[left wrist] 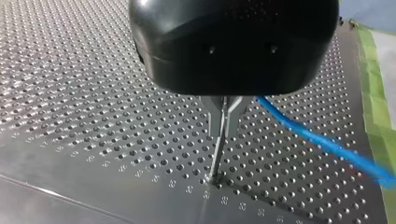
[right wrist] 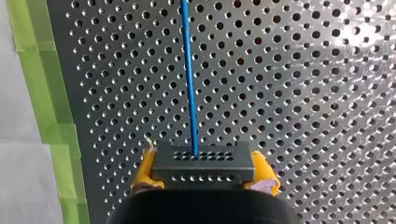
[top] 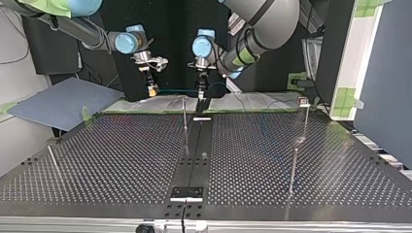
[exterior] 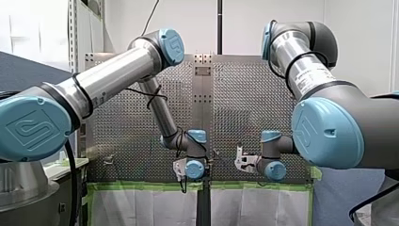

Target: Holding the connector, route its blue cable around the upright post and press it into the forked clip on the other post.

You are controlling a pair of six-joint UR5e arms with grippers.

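In the right wrist view, my right gripper [right wrist: 205, 162] has its yellow pads shut on the black connector [right wrist: 224, 171]. The blue cable [right wrist: 188, 74] leaves the connector straight ahead over the perforated table. In the top view the cable [top: 176, 90] runs level from my right gripper [top: 152, 90] to my left gripper [top: 201, 99]. In the left wrist view, the metal fingers of my left gripper [left wrist: 224, 125] are shut, and the cable [left wrist: 317, 140] trails away beside them. A thin upright post [left wrist: 215, 161] stands right under the fingers. The post with the forked clip [top: 302, 101] stands further along the table's far edge.
The upright post [top: 184, 116] rises near the table's middle strip, close to both grippers. Another thin post [top: 293, 167] stands at the top view's right and a slanted rod [top: 53, 160] at its left. Green tape [right wrist: 44, 107] lines the table's edge.
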